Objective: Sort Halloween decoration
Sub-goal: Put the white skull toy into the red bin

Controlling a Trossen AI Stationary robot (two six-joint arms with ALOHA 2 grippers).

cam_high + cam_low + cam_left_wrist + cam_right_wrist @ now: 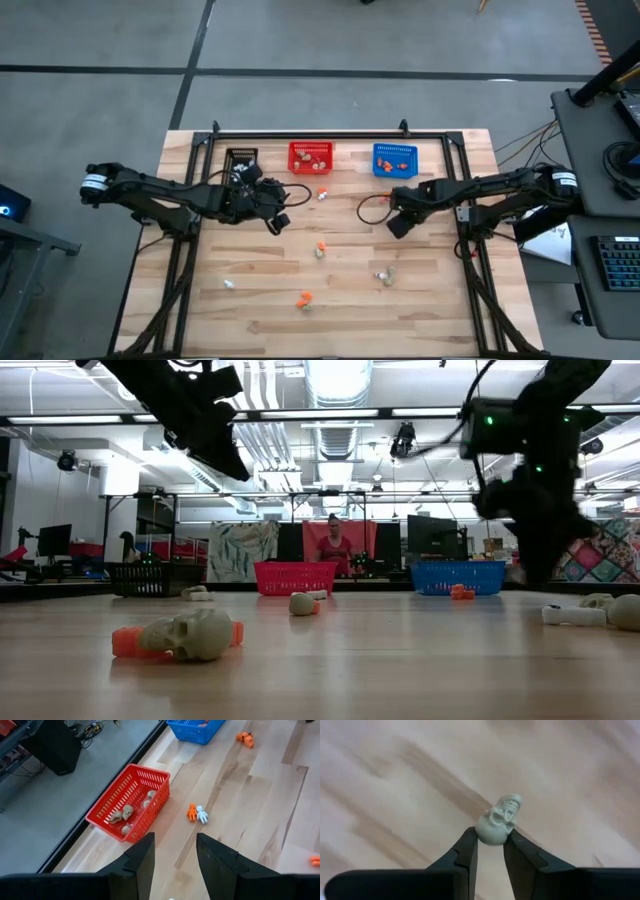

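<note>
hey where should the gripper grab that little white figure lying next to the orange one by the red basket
Probably across its narrow torso, coming straight down from above. The small white plastic figure lies flat on the wooden table, so only its top and sides are reachable. The small orange figure lies close beside it, so set the gripper fingers carefully to avoid catching both.

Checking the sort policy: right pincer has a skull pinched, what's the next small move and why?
Probably carry it toward the red basket and release above it. The right pincer is shut on a beige-grey skull above bare table, and the left wrist view shows the red basket already holds similar skulls. The left pincer hangs open near that basket, so approach clear of it.
</note>
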